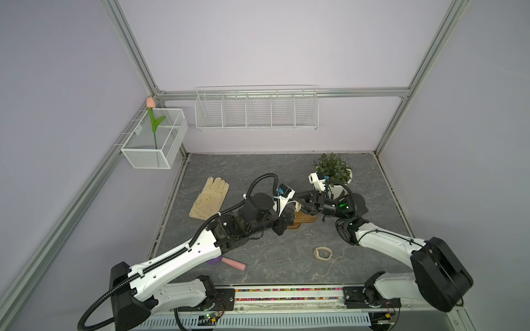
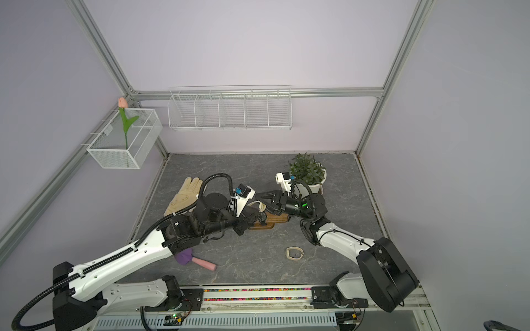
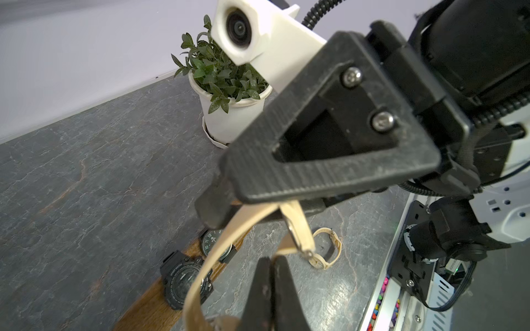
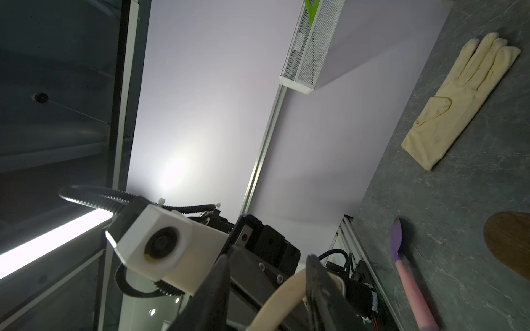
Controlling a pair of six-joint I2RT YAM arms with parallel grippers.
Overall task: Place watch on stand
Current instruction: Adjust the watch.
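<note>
Black watches point(image 3: 183, 282) on stand point(image 3: 149, 311); plant pot point(image 3: 229, 120) near

Soft even overhead light, faint shadows on worktop point(image 1: 286, 263). Top views bend at edges. R wrist: lamp point(image 4: 43, 246) glare. L wrist: left gripper point(image 3: 272, 260) blurry.

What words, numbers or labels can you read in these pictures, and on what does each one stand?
"10", "11", "12": hour numerals on the dial of the round analog watch lying on the stand.
Bezel lettering on the black digital watch: too blurred to read.
Small label on the electronics near the rail: too small to read.
Nothing else is readable.
</note>
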